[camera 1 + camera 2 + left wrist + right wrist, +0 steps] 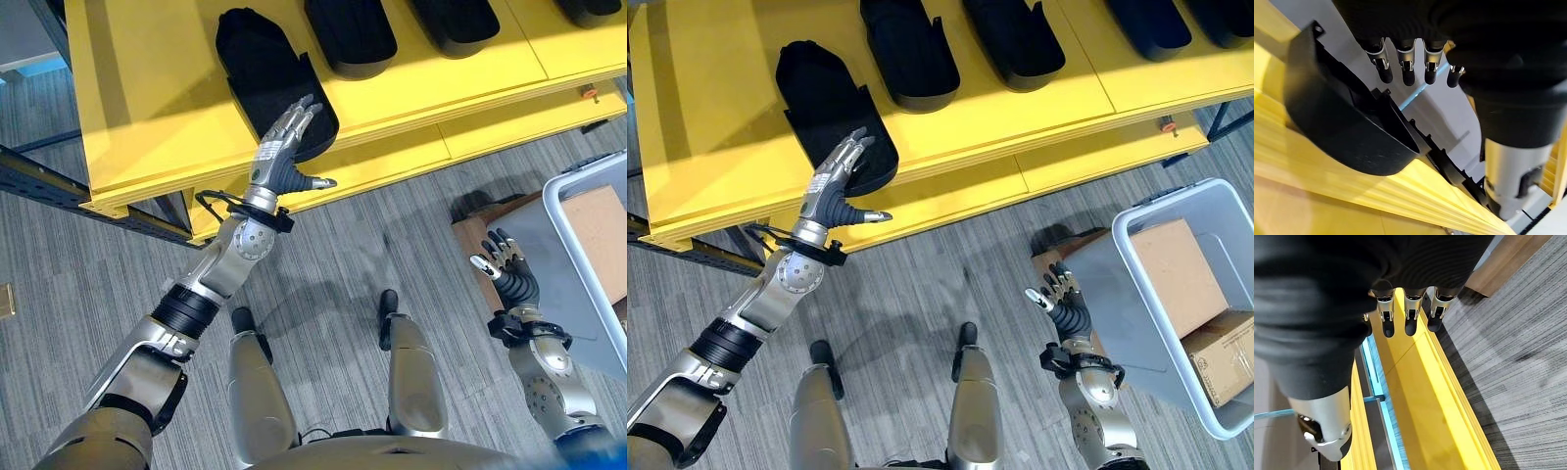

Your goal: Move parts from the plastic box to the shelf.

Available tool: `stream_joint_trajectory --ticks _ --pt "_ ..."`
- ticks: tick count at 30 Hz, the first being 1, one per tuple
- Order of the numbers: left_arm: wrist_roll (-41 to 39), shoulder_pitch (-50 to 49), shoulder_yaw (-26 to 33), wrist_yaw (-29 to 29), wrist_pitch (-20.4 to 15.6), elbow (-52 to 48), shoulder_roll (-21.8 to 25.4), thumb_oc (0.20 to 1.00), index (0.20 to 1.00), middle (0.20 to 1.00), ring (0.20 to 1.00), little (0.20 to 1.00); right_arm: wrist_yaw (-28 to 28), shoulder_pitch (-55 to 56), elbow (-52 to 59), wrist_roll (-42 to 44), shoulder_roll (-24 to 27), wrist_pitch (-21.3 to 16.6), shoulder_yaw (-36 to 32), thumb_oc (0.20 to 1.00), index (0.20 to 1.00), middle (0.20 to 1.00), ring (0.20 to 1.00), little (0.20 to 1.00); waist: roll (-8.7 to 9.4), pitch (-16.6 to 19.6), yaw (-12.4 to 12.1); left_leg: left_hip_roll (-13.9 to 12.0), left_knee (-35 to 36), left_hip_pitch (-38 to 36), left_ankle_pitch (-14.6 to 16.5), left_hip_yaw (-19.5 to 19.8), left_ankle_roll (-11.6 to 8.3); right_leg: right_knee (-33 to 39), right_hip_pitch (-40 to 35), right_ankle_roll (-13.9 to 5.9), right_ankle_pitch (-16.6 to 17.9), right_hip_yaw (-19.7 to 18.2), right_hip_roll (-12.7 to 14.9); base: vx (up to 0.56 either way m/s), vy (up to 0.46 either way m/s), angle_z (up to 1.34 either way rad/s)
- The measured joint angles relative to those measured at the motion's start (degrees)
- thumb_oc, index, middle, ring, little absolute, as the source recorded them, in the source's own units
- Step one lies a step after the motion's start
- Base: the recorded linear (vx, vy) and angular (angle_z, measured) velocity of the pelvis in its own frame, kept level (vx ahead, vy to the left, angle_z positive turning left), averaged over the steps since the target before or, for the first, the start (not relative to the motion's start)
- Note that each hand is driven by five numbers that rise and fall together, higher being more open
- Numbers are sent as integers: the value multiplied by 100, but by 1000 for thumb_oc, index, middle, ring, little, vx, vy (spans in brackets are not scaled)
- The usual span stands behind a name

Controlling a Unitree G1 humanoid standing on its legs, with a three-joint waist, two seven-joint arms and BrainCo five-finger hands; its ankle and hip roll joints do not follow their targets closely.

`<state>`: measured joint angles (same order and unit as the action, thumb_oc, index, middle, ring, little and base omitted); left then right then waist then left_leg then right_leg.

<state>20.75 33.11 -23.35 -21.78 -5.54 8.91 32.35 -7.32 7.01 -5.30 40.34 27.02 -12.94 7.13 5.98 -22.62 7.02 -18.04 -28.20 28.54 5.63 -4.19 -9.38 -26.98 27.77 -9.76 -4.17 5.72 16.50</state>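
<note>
A black moulded part (828, 103) lies on the yellow shelf (705, 127), its near end at the shelf's front edge. My left hand (835, 186) reaches up over that near end, open with straight fingers and thumb out to the side. In the left wrist view the fingertips (1408, 66) hover just off the part (1347, 132). The grey plastic box (1136, 323) stands on the floor at the right. My right hand (1063, 299) hangs beside its near wall, open and holding nothing.
Four more black parts (911, 44) (1014, 39) (1146, 24) lie in a row further back on the shelf. Cardboard boxes (1176, 269) sit inside the plastic box. A brown wooden base (480, 230) is under it. A dark rack beam (39, 181) runs at the left.
</note>
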Motion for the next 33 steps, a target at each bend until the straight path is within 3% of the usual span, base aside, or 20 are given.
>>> stream_joint_trajectory --ticks 13,17,25,30,33 --pt "1 337 295 -329 128 289 59 1000 1000 1000 1000 1000 31 5 -28 1 0 3 -8 1000 1000 1000 1000 1000 5 10 31 -1 -41 46 9 -1 0 -19 50 -26 16 -17 -1 0 0 0" --pt "0 217 554 -327 105 -458 256 1000 1000 1000 1000 1000 40 5 -26 0 0 3 -10 1000 1000 1000 1000 1000 5 9 -1 -1 -37 56 8 -2 -1 -46 76 -20 6 -24 -1 0 0 0" --pt "-38 -772 1285 -279 -313 -2265 542 1000 1000 1000 1000 1000 36 28 -14 0 0 1 -36 1000 1000 1000 1000 1000 -6 2 -79 -4 -21 47 7 2 -2 -95 84 -21 -17 -17 2 0 0 0" --pt "-357 -997 1197 -48 -535 -2772 538 1000 1000 1000 1000 1000 31 34 -12 -3 1 1 -39 1000 1000 1000 1000 1000 -79 -45 -169 -1 -11 45 -8 5 4 -116 83 -17 -21 -13 7 0 -1 1" --pt "-989 -986 766 148 -703 -2837 380 1000 1000 1000 1000 1000 23 37 -10 -4 1 1 -38 1000 1000 1000 1000 1000 -116 -69 -158 11 0 37 -19 6 12 -151 83 -5 -60 -6 24 -1 -4 1"
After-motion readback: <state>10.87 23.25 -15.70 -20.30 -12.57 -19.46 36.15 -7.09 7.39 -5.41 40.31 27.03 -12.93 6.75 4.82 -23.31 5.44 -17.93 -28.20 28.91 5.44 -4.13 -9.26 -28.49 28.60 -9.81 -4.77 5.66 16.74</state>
